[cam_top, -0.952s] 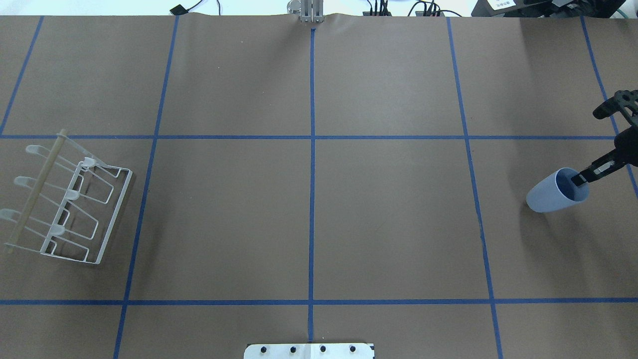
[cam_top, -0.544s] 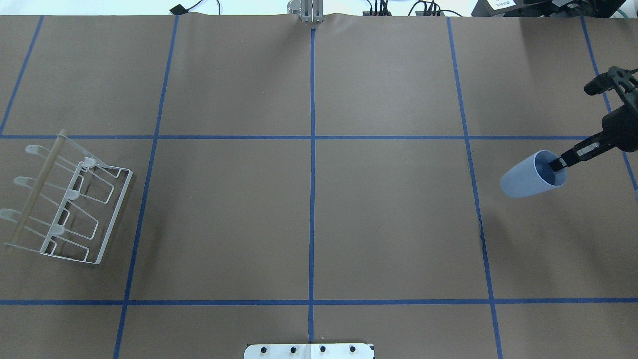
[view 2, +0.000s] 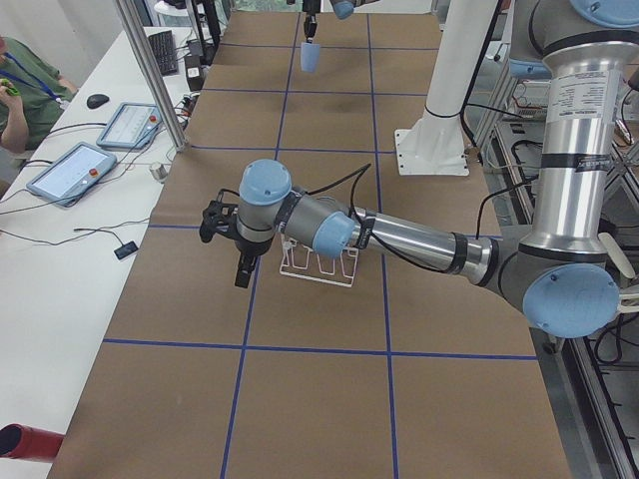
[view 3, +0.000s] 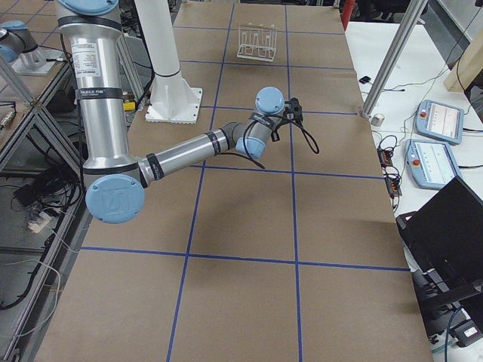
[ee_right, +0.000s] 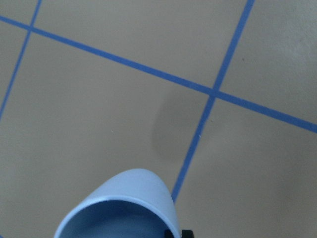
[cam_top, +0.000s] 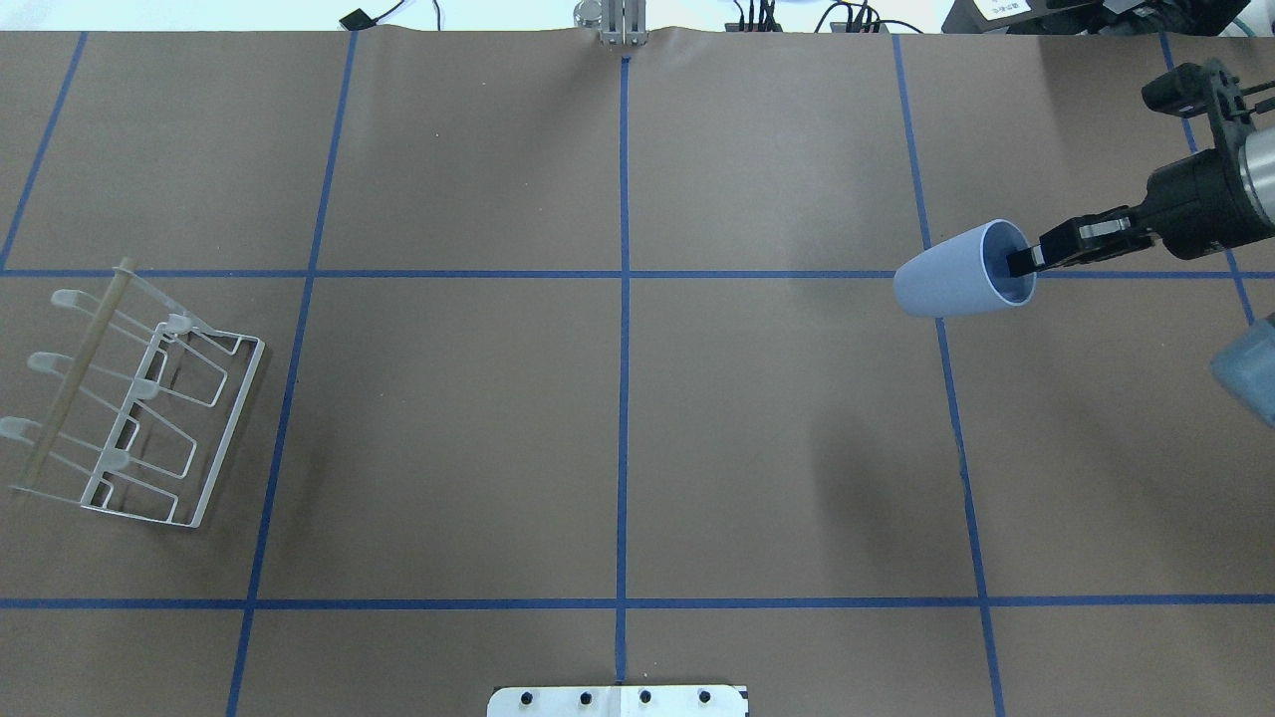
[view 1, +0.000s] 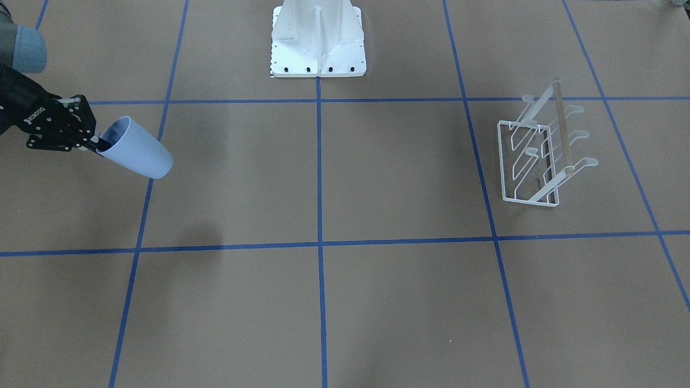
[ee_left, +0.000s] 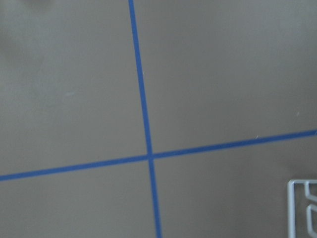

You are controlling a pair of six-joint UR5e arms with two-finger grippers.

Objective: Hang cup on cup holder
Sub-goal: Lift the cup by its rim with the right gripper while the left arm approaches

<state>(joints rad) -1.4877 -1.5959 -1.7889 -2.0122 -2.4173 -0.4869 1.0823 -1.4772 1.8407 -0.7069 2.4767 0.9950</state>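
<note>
My right gripper (cam_top: pixel 1031 261) is shut on the rim of the light blue cup (cam_top: pixel 958 272), one finger inside it. It holds the cup above the table, nearly on its side, with the bottom pointing toward the table's middle. Both show in the front-facing view, gripper (view 1: pixel 97 143) and cup (view 1: pixel 139 151). The right wrist view shows the cup's rim (ee_right: pixel 124 203). The white wire cup holder (cam_top: pixel 139 398) with its wooden rod stands far off at the table's left end, as the front-facing view (view 1: pixel 539 153) also shows. My left gripper (view 2: pixel 242 271) hovers near the holder; I cannot tell whether it is open.
Blue tape lines divide the brown table. The white robot base plate (view 1: pixel 318 43) sits at the robot's edge. Cables and a clamp (cam_top: pixel 623 25) lie along the far edge. An operator and tablets (view 2: pixel 75 170) are on a side table.
My right gripper has carried the cup up, away from the robot and toward the table's middle. The cup now points more sideways. The cup holder has not moved.
</note>
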